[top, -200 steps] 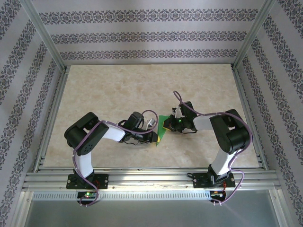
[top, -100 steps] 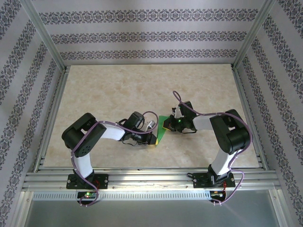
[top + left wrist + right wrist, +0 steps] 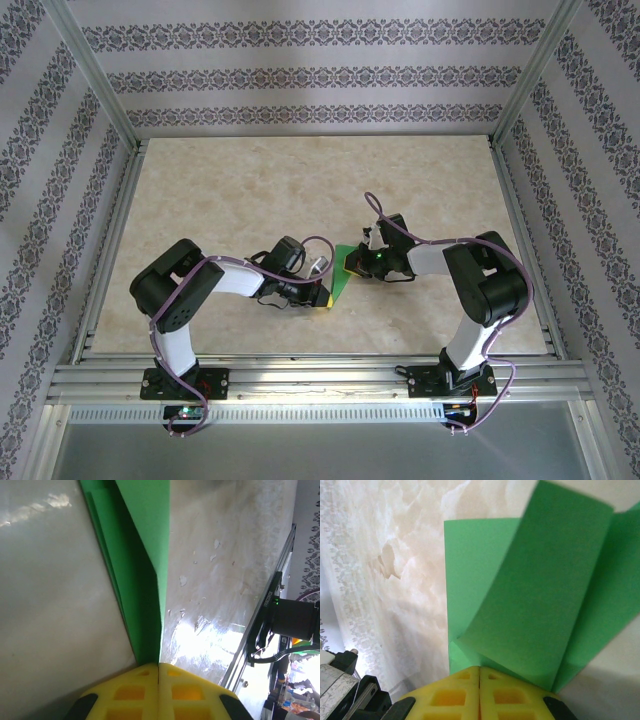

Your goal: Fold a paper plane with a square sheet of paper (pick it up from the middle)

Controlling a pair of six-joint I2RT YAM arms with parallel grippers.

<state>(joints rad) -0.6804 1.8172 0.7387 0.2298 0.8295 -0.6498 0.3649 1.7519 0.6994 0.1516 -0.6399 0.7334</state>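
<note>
Two robot arms are standing at the near edge of one marbled table point(image 3: 250, 190): the left arm point(image 3: 190, 290) and the right arm point(image 3: 480, 285). Each is carrying one gripper, making two: the left gripper point(image 3: 324, 297) and the right gripper point(image 3: 352, 267). Four yellow fingertips are showing in the wrist views, two on the left point(image 3: 131, 692) and two on the right point(image 3: 451, 697). One sheet of green paper point(image 3: 340, 284) is sitting on the table. Three patterned walls point(image 3: 320, 75) are enclosing it, and two purple cables point(image 3: 440, 240) are running along the arms, one each.
</note>
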